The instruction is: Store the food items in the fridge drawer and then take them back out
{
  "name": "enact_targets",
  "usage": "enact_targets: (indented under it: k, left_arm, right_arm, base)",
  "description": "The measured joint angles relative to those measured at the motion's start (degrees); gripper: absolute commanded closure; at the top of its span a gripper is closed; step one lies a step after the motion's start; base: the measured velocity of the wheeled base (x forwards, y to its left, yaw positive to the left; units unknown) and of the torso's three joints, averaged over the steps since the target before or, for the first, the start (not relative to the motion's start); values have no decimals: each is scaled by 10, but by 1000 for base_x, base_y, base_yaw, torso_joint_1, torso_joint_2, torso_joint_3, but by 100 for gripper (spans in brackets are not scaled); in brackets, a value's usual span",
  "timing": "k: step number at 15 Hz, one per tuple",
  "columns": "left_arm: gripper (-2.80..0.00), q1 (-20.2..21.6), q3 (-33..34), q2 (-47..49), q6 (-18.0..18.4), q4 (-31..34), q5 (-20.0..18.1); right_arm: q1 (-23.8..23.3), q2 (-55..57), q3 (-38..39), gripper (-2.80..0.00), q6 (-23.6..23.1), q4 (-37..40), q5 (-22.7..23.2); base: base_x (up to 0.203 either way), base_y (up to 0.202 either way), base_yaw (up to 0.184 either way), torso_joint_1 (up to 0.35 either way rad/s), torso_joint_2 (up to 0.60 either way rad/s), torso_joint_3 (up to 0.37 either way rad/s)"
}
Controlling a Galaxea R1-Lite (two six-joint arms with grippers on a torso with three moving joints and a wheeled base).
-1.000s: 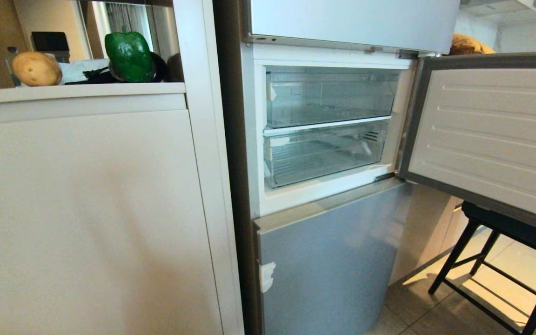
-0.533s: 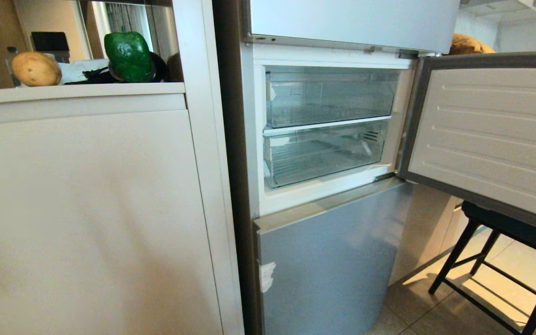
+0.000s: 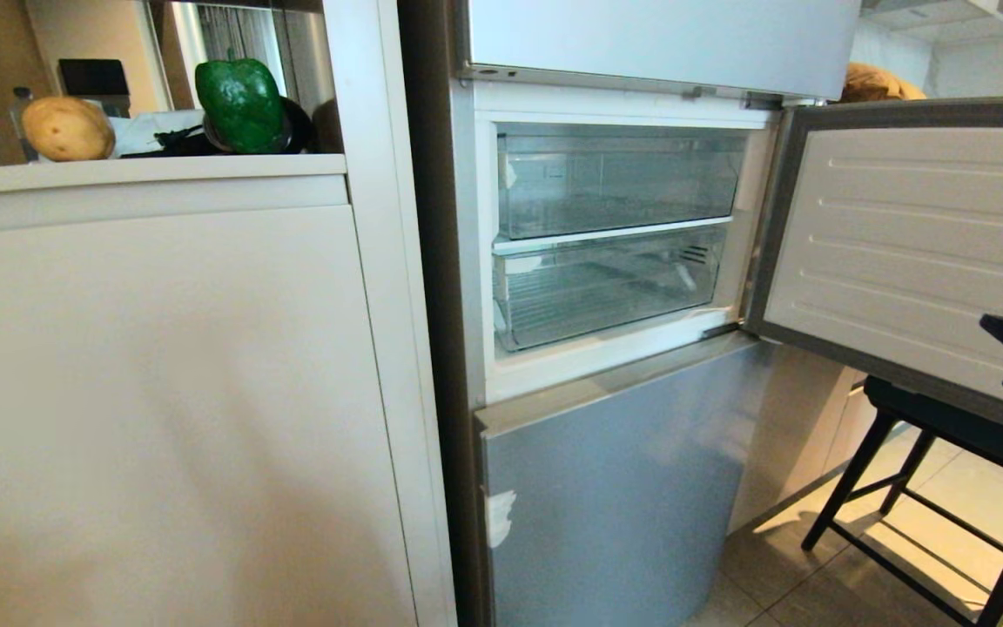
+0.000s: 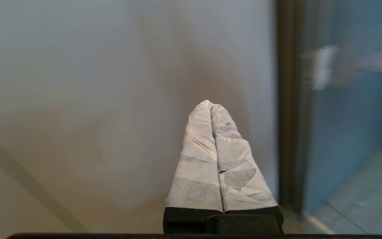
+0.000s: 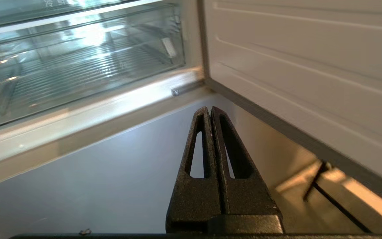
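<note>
A tan potato (image 3: 68, 128) and a glossy green bell pepper (image 3: 241, 104) sit on the white counter ledge at the upper left. The fridge drawer (image 3: 606, 283) is the lower clear drawer with a ribbed bottom; it is pushed in and looks empty. It also shows in the right wrist view as the fridge drawer (image 5: 78, 73). My right gripper (image 5: 210, 109) is shut and empty, low in front of the fridge, below that drawer. Its black tip (image 3: 989, 324) pokes in at the right edge. My left gripper (image 4: 211, 103), with white-wrapped fingers, is shut and empty, facing the white cabinet panel.
An upper clear drawer (image 3: 619, 178) sits above the ribbed one. The fridge door (image 3: 919, 252) stands open to the right, over a black stool (image 3: 945, 435). A grey lower fridge door (image 3: 615, 488) is closed. The tall white cabinet front (image 3: 162, 392) fills the left.
My right gripper has come into the head view at the right edge. The potato, pepper and drawers have not moved.
</note>
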Motion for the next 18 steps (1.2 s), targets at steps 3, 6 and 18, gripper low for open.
enact_targets:
  k: [3, 6, 18]
  left_arm:
    - [0, 0, 23, -6, -33, -44, -8]
    - [0, 0, 26, -7, -72, -45, 2]
    - [0, 0, 27, -7, -113, -46, 23]
  right_arm:
    - [10, 133, -26, 0, -14, -134, 15]
    - [54, 218, -48, 0, -22, -229, 42]
    - [244, 330, -204, 0, 181, -176, 47]
  base:
    - [0, 0, 0, 0, 0, 0]
    - [0, 0, 0, 0, 0, 0]
    - [0, 0, 0, 0, 0, 0]
